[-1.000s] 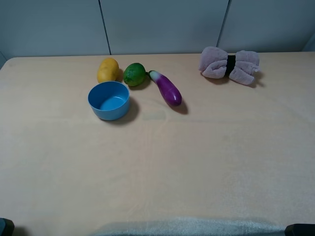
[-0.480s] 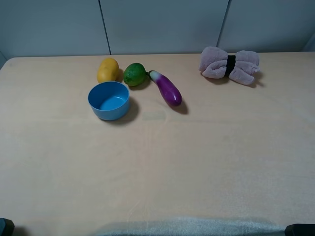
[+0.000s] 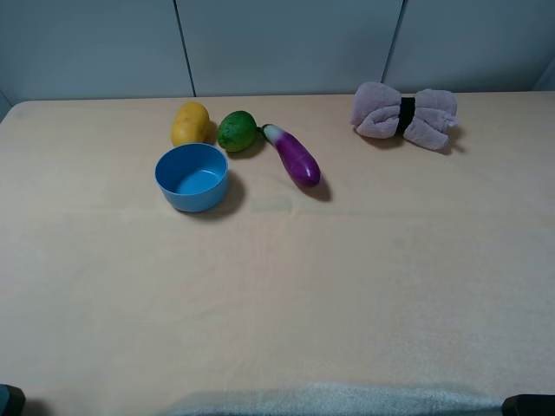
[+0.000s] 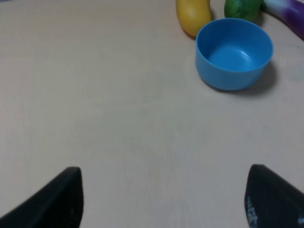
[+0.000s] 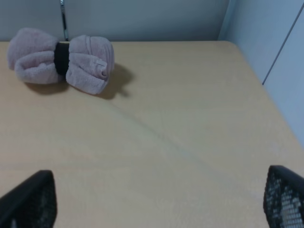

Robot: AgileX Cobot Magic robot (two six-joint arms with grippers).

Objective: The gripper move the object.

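Note:
The purple eggplant (image 3: 295, 155) lies on the table at the back, its white and green stem end touching the green lime (image 3: 237, 131). Only its edge shows in the left wrist view (image 4: 290, 14). My left gripper (image 4: 164, 199) is open and empty, well above the near left of the table, far from the eggplant. My right gripper (image 5: 159, 202) is open and empty at the near right. In the exterior high view only the corners of the two arms show at the bottom edge.
A blue bowl (image 3: 192, 177) stands empty in front of a yellow lemon (image 3: 191, 123) and the lime. A pink rolled towel with a black band (image 3: 404, 113) lies at the back right. The table's right edge (image 5: 266, 95) runs near my right gripper.

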